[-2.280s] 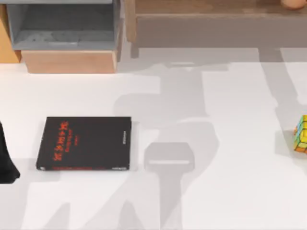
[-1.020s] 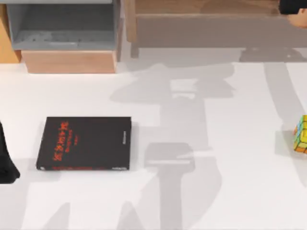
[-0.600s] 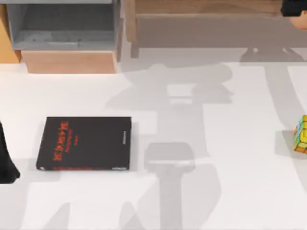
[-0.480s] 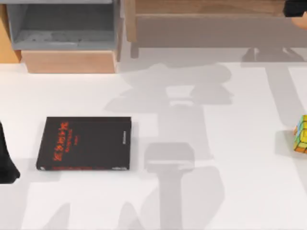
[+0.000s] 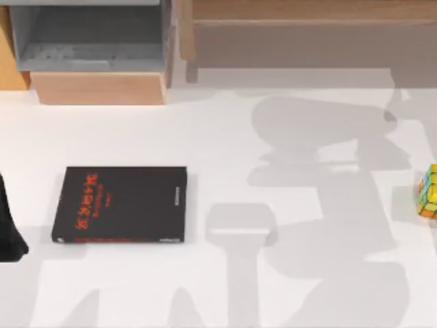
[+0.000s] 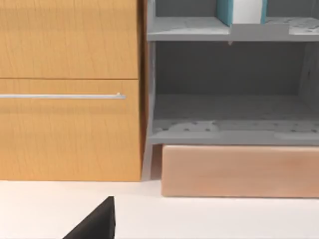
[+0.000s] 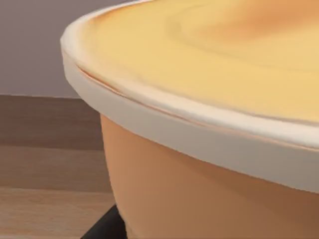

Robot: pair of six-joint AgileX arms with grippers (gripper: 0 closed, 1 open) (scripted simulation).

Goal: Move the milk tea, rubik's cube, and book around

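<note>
Milk tea (image 7: 209, 129) looms very close in the right wrist view: a peach-tan cup with a pale rim and a yellow-orange lid, with a wooden surface (image 7: 45, 199) behind and under it and a grey wall above that. A dark sliver shows at the foot of the cup; whether it is a finger of the right pincer cannot be told, and whether that pincer is wide, narrow or clamped on the cup cannot be told either.

Taking the book (image 5: 121, 204) as the landmark in the top view: it lies flat on the white table (image 5: 225, 301), black cover with red characters up, on the table's left half. Bare table runs on all four of its sides. To its far right, at the table's right edge, sits the rubik's cube (image 5: 429, 191), well apart from the book and partly cut by the picture's border. Beyond the book, along the far edge, stand a grey open shelf unit (image 5: 89, 37) with a pale wooden drawer front (image 5: 99, 87) beneath it, and to the right of that a long wooden shelf (image 5: 307, 14). Broad grey shadows fall on the table between book and cube.

Just left of the book, at the table's left edge, a black part of the left arm (image 5: 8, 225) is parked; its pincer's state cannot be told. The left wrist view faces an orange-wood cabinet (image 6: 70, 89) beside the grey shelves.
</note>
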